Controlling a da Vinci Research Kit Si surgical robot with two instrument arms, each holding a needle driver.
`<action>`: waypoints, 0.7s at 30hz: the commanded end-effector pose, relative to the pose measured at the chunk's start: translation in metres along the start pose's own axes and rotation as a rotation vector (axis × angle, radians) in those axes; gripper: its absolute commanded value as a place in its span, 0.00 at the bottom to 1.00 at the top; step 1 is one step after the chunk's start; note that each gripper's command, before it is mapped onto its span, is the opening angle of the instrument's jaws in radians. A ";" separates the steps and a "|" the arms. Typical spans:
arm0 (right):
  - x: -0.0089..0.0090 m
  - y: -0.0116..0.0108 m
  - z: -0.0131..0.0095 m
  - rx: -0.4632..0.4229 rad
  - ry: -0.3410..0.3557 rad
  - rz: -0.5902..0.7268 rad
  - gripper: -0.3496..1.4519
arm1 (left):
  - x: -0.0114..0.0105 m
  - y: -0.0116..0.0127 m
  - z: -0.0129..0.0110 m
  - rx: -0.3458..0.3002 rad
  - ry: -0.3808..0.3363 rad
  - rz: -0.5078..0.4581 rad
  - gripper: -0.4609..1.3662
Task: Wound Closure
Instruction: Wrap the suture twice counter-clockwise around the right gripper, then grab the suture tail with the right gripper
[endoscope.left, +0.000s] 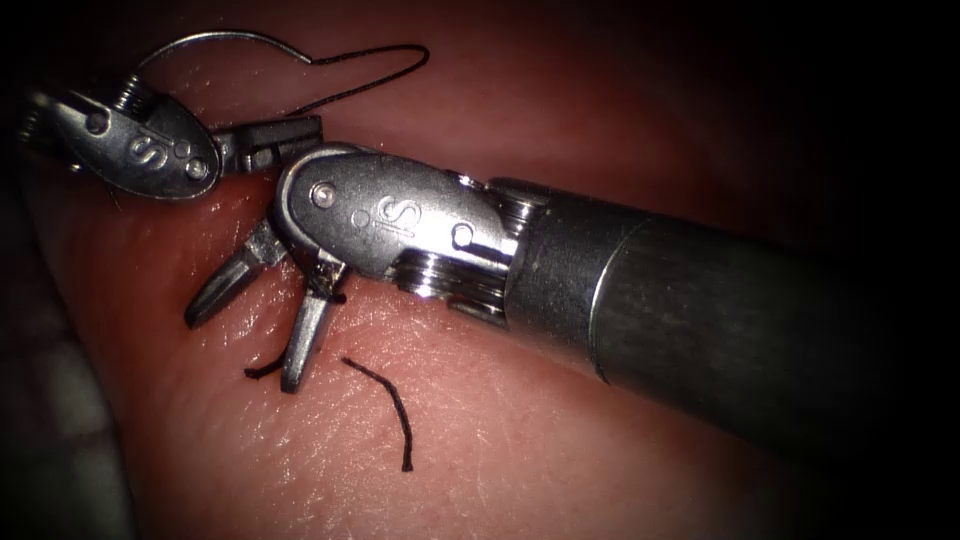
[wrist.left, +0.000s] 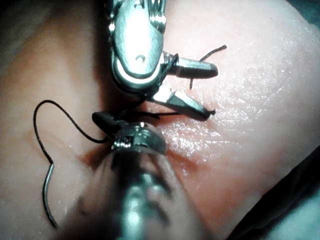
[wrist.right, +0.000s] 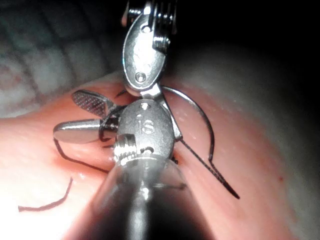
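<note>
My right tool (endoscope.left: 245, 340) comes in from the right and lies low over the tissue (endoscope.left: 500, 460), its jaws spread wide and empty; a short dark thread tail (endoscope.left: 265, 370) runs beside the lower jaw tip. My left tool (endoscope.left: 270, 142) sits at upper left with jaws closed, apparently on the thread (endoscope.left: 370, 80); from there the strand loops up and out to the curved needle (endoscope.left: 225, 40), which hangs free above the tissue, not embedded. A separate cut piece of thread (endoscope.left: 385, 410) lies loose on the surface, just right of my open jaws.

Progress, as judged: a trimmed end and a loose offcut suggest at least one stitch is tied and cut, though the knot and the cut itself sit under my tools and I cannot see how much remains open.

Surface: pale, moist, glistening skin with fine creases. Room: the two tool heads nearly touch, so working space there is tight.
</note>
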 end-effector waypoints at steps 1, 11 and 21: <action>-0.0003 0.0000 0.0004 0.004 -0.013 0.000 0.69 | 0.0000 0.0000 -0.0001 -0.006 -0.001 0.000 0.06; -0.0022 -0.0001 0.0029 0.041 -0.111 0.007 0.66 | -0.0003 0.0003 -0.0004 -0.005 0.000 0.003 0.06; -0.0029 0.0001 0.0034 0.062 -0.172 0.020 0.50 | -0.0005 0.0007 -0.0007 -0.002 0.000 0.007 0.06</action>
